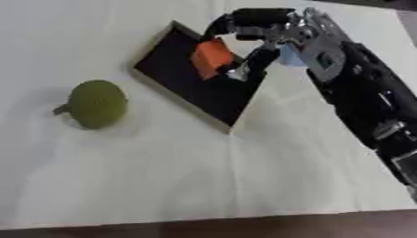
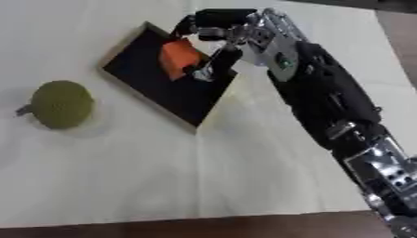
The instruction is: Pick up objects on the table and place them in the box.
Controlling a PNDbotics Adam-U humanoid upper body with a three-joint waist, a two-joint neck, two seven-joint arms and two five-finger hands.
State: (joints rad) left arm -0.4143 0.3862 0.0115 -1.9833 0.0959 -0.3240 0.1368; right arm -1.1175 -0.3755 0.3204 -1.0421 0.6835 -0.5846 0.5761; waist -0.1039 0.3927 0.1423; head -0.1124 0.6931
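A pale cloth-covered table [image 1: 244, 186] holds a shallow black box [image 1: 204, 88] turned cornerwise. The robot's right hand [image 1: 273, 32] hovers over the box, fingers and thumb curled around an orange block [image 1: 211, 56]. The block is tilted, low end over the box floor. Best to lower it inside the walls before letting go. A green round object [image 1: 97, 103] waits well to the left.
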